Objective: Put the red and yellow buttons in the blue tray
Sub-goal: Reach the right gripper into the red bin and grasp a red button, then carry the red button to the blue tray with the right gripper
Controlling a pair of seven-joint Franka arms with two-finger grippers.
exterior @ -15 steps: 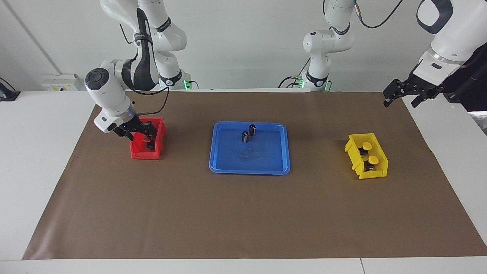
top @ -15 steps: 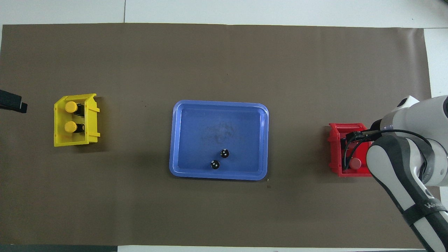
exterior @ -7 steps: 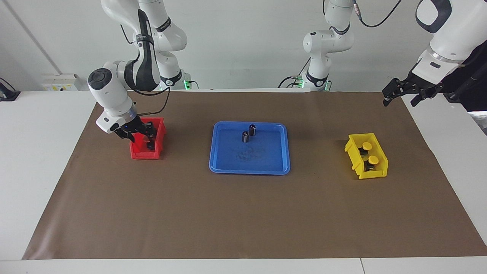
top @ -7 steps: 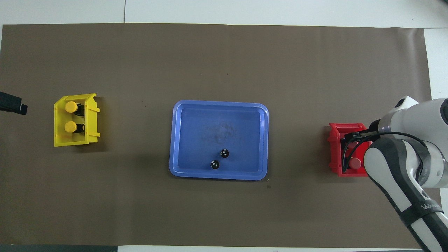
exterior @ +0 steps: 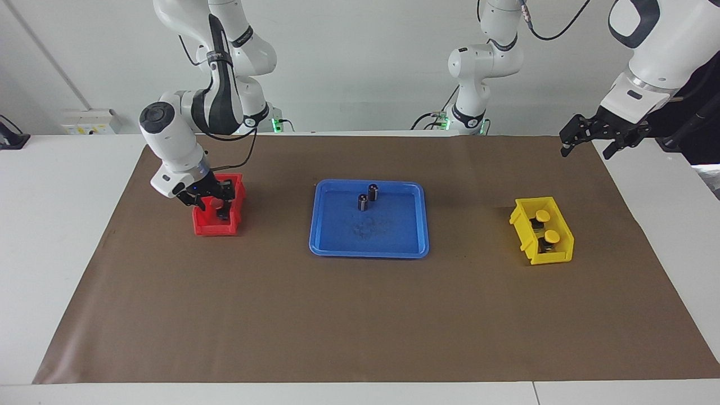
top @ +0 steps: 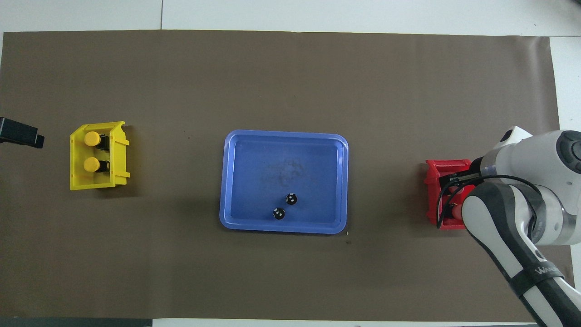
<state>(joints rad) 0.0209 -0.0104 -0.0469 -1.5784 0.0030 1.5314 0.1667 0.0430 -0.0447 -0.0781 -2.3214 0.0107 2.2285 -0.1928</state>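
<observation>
Two yellow buttons [exterior: 542,216] [exterior: 552,236] sit in the small yellow bin [exterior: 554,257] toward the left arm's end; they also show in the overhead view [top: 92,138] [top: 91,164]. The blue tray [exterior: 368,253] lies mid-table. My right gripper [exterior: 216,201] is down inside the small red bin [exterior: 214,229]. There I see one red cap [top: 456,210] and a black base [exterior: 223,214]; the arm hides the rest. I cannot tell what the fingers hold. My left gripper [exterior: 588,147] is open and empty, up over the middle of the mat's edge beyond the yellow bin.
Two dark cylinders with silvery tops [exterior: 373,192] [exterior: 363,202] stand in the tray, at its side nearer the robots. A brown mat [exterior: 360,315] covers the table. The left gripper's tip [top: 20,136] shows at the overhead view's edge.
The right arm's wrist has swung toward the tray over the red bin and now hides more of it from above. The left gripper has drifted slightly toward the table's middle.
</observation>
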